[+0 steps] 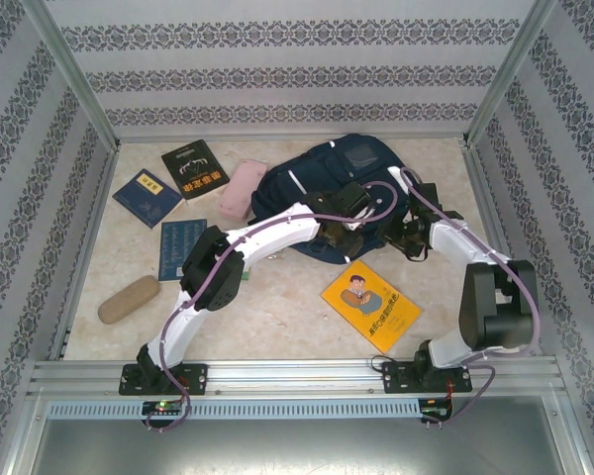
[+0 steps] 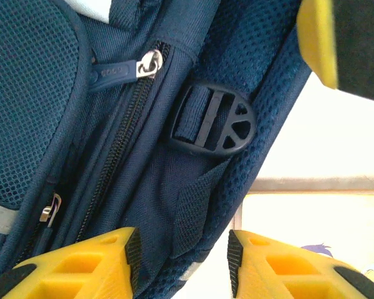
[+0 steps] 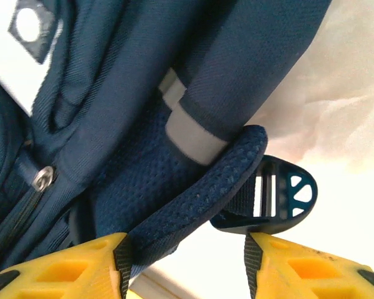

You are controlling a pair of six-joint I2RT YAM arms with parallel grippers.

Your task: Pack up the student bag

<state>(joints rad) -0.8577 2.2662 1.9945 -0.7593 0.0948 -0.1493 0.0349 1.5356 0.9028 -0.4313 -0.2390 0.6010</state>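
Note:
The student bag [image 1: 327, 173], dark navy, lies at the back middle of the table. Both grippers are at its near right edge. My left gripper [image 1: 352, 220] is open. In its wrist view the bag's side fabric [image 2: 149, 180] with a zipper pull [image 2: 121, 70] and a black buckle [image 2: 215, 118] hangs between the jaws [image 2: 182, 255], touching the left pad and apart from the right one. My right gripper [image 1: 408, 230] stands open [image 3: 186, 258] around a padded mesh strap [image 3: 199, 199]. That strap rests against its left pad, and a strap buckle [image 3: 287, 196] sits at its right fingertip.
A yellow book [image 1: 370, 305] lies near the front right. At the left are a black book [image 1: 195, 168], a blue book [image 1: 147, 196], a teal book [image 1: 181, 247], a pink pouch [image 1: 241, 190] against the bag, and a tan case [image 1: 129, 299]. Patterned walls enclose the table.

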